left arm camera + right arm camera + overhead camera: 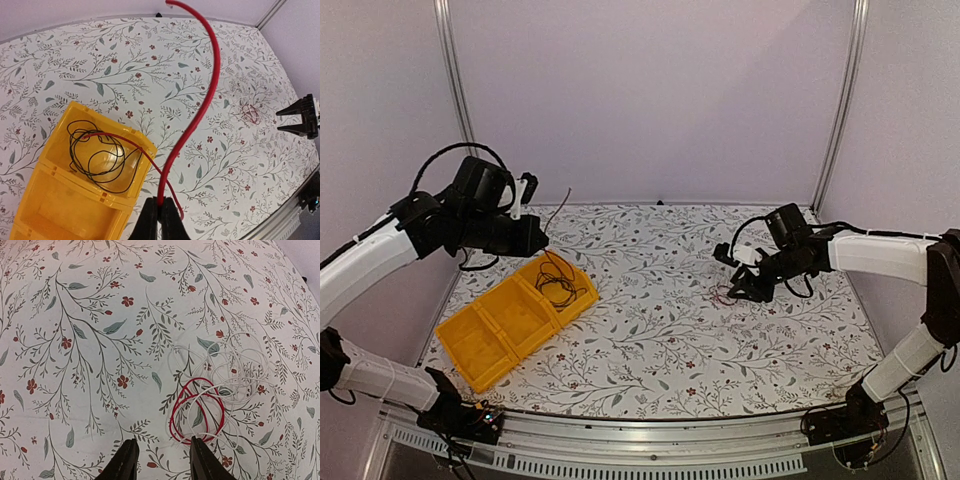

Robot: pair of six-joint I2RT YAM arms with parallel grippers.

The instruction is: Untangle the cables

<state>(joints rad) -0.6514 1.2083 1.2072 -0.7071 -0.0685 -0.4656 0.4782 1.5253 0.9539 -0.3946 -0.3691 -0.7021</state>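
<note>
Near-left on the table (660, 345), a yellow bin (480, 345) sat with its long axis running near-left to far-right, close to the table's left edge. Its far-right compartment held a black cable (557, 285) in a loose coil of several turns, lying flat on the floor. Left gripper (160, 212) hung high above the bin's far-right end, jaws pinched tight on a red cable (210, 90). From the jaws one run rose in a long S-curve toward the far wall, its free end up in the air. The other, seen thinner, ran back over the bin rim and across the black coil. Right of centre, well apart from the bin, a small tangle lay flat on the cloth: a red loop (197, 412) of two or so turns, overlapped on its far-left side by a white cable (240, 370) in wider, looser rings. Right gripper (161, 460) hovered just on the right side of the red loop, fingers parted and holding nothing. Open floral cloth lay between bin and tangle, and the tangle sat well in from the right and near edges.
</note>
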